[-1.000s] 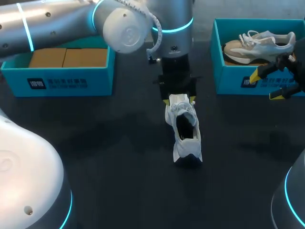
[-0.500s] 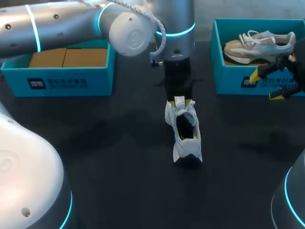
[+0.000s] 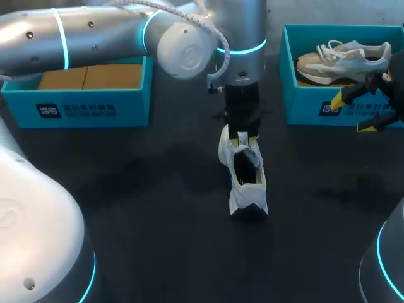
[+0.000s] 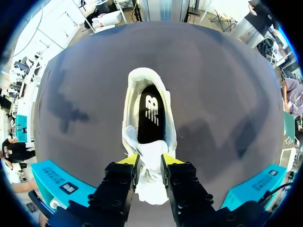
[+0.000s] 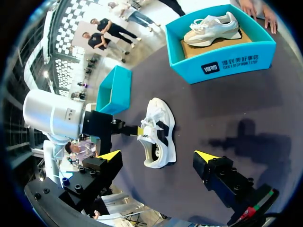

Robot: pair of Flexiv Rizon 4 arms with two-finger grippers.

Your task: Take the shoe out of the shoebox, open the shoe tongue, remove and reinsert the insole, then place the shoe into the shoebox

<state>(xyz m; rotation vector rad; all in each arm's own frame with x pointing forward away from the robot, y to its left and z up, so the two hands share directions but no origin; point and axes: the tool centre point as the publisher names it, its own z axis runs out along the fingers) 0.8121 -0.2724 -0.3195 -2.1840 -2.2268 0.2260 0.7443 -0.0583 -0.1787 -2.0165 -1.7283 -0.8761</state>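
Left fingers [image 4: 128,161] tight on one shoe's [image 4: 150,109] tongue [image 4: 151,152]; two shoes [image 3: 344,58], two shoeboxes [image 3: 82,108] [image 3: 309,108].

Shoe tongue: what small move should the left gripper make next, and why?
Probably pull the tongue up and back toward the toe: the left gripper pinches it between both fingers, and it lies bunched over the black insole's front.

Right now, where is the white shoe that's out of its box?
In the head view the white shoe sits mid-table, between the left shoebox and the right shoebox, its tongue end pinched in the left arm's jaws.
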